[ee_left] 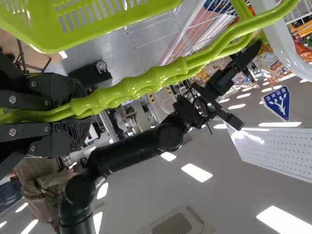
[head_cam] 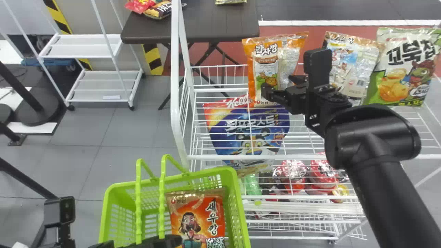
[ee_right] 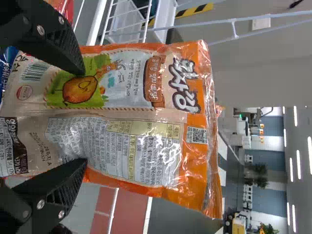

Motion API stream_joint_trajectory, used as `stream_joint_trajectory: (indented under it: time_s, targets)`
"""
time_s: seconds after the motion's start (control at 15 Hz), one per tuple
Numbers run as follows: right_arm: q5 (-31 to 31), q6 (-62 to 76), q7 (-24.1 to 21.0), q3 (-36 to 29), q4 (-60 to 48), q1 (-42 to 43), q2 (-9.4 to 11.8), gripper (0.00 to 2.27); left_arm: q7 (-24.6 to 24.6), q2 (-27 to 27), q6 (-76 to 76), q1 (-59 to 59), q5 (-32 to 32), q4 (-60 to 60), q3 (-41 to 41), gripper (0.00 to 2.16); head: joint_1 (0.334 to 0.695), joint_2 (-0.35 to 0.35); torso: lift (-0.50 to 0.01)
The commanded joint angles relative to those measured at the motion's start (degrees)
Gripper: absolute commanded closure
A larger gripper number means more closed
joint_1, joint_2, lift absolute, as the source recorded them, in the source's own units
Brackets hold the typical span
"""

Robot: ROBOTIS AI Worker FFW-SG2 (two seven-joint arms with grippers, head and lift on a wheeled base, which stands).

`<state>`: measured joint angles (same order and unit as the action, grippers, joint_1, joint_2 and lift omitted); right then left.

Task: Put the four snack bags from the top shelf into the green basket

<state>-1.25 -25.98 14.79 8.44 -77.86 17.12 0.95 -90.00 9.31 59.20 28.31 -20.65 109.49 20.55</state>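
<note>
Right gripper [head_cam: 277, 84]: fingers spread, at orange snack bag [head_cam: 261, 70], upright on top shelf [head_cam: 234, 157]. To its right, beige bag [head_cam: 348, 65], then green-and-white bag [head_cam: 401, 74]. Left gripper [head_cam: 144, 243]: pinching handles [head_cam: 162, 199] of green basket [head_cam: 235, 193]; red-orange bag [head_cam: 196, 215] inside.

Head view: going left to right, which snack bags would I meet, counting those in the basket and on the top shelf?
Red-orange bag in the green basket → orange bag → beige bag → white-and-green bag.
</note>
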Motion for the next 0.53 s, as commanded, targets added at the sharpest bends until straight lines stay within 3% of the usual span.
stream_joint_trajectory:
  time_s: [0.0,0.07,0.47]
  targets:
    - [0.9,0.0,0.8,0.3,0.8,0.1,-0.1,2.01,-0.6,0.1,0.0,0.1,0.0,-0.2,0.1,2.15,0.695,0.075,0.000]
    - [0.8,0.2,0.5,0.3,0.0,-0.5,-0.1,2.21,-0.6,0.1,0.0,0.1,0.0,-0.2,0.1,2.15,0.695,0.080,0.000]
    - [1.5,5.1,1.8,-0.9,-7.1,-6.2,0.4,2.25,-0.6,0.2,0.0,0.1,0.0,-0.2,-0.2,2.15,0.695,0.089,0.000]
